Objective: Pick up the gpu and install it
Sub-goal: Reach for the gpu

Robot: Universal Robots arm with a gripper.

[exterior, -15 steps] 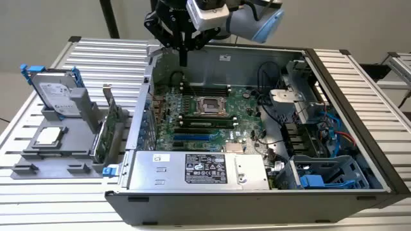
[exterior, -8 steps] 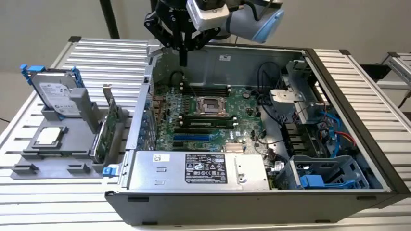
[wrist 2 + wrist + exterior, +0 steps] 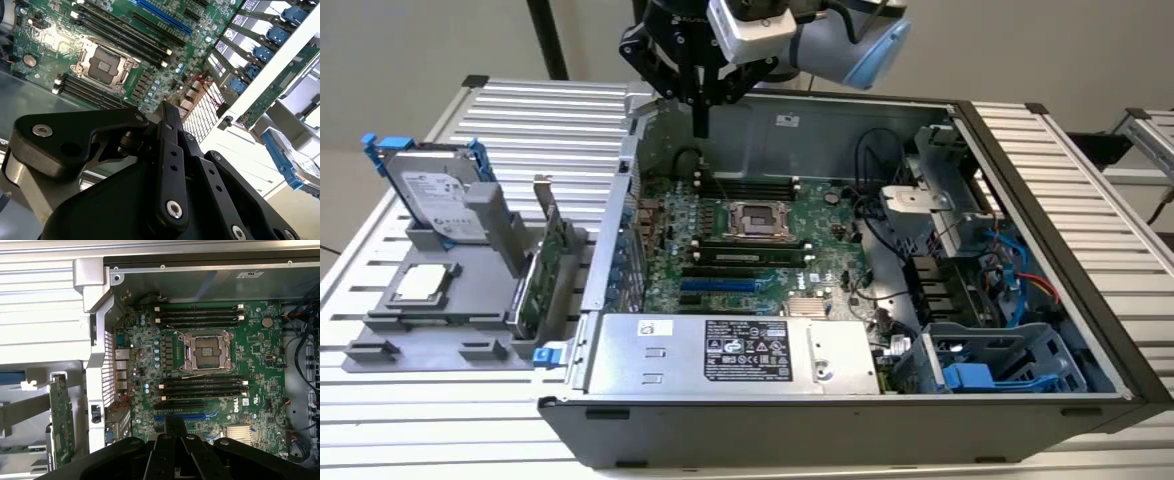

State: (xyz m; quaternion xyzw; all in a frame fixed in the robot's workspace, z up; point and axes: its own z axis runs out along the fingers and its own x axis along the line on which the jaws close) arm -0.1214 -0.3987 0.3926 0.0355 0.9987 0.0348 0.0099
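Gripper [image 3: 703, 122], closed, hangs above the open case [image 3: 854, 430] on the slatted table [image 3: 520, 112].

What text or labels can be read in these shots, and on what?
Nothing quotable with confidence.
power supply label: print and symbols, too small to read.
hard drive label: too small to read.
white sticker on the case's back wall: too small to read.
motherboard marking: white maker's mark; the other silkscreen is too small to read.
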